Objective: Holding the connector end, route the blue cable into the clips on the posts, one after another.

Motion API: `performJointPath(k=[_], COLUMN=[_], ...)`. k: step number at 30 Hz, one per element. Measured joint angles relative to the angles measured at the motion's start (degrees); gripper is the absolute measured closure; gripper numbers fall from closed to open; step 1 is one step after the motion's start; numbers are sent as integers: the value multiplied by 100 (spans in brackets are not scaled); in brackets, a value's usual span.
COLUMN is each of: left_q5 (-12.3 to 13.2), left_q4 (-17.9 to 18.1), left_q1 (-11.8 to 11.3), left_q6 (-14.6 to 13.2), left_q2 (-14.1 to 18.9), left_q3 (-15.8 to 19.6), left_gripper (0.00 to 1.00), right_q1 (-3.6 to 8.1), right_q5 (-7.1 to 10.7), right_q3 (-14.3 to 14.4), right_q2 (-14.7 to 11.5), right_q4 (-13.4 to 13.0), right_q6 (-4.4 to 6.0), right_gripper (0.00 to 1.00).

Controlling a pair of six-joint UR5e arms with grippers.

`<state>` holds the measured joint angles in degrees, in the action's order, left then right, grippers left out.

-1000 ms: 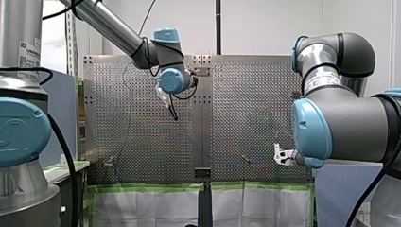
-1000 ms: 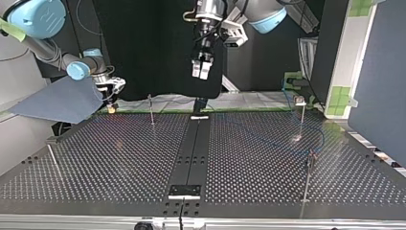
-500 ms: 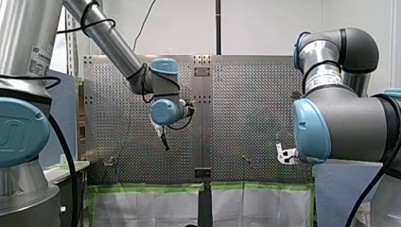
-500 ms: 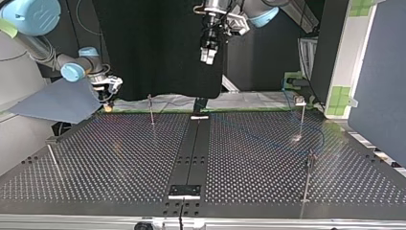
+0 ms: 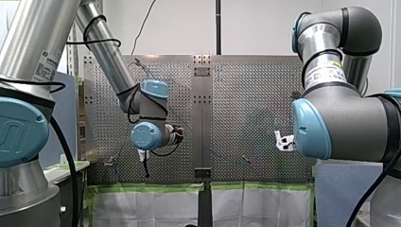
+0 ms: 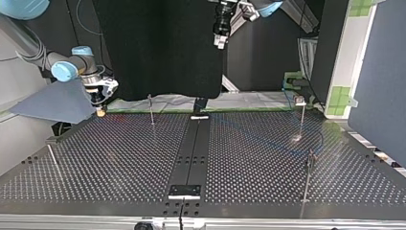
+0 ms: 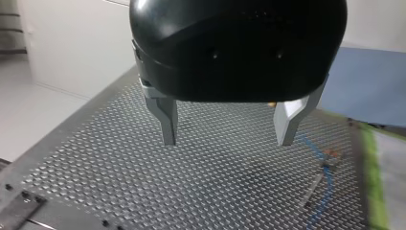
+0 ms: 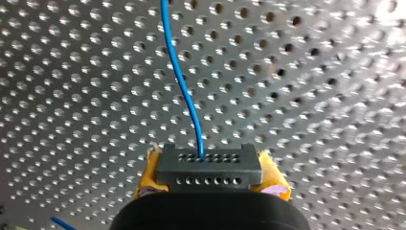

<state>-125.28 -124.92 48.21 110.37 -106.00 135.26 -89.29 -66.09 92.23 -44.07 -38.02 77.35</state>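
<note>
The blue cable (image 8: 184, 96) is a thin smooth wire. It leaves the holed face of a dark, blocky connector (image 8: 209, 165) and runs lengthwise straight ahead of my right gripper (image 8: 210, 173), bending gently over the shiny perforated metal table (image 8: 311, 96). That gripper's yellow pads (image 8: 274, 181) are clamped on the connector's two sides, raised near the far left corner of the table in the top view. My left gripper (image 7: 227, 139) hangs high, its tapered metal fingers (image 7: 166, 120) spread wide and holding nothing. A thin upright post (image 6: 301, 117) stands far right.
</note>
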Motion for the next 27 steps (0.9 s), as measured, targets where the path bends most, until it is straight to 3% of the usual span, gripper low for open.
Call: performJointPath(k=[6, 12, 27], left_q5=[3, 23, 26], left_q4=[34, 159, 177], left_q1=[1, -24, -28], left_q6=[-22, -18, -16], left_q2=[-2, -3, -3], left_q3=[308, 356, 359], left_gripper=[0, 0, 0], right_q1=[-64, -98, -101], right_q5=[-15, 5, 8], right_q3=[61, 71, 73], right_q2=[-338, -625, -672], right_q4=[-49, -122, -136], right_q6=[113, 154, 159], right_gripper=[100, 100, 100])
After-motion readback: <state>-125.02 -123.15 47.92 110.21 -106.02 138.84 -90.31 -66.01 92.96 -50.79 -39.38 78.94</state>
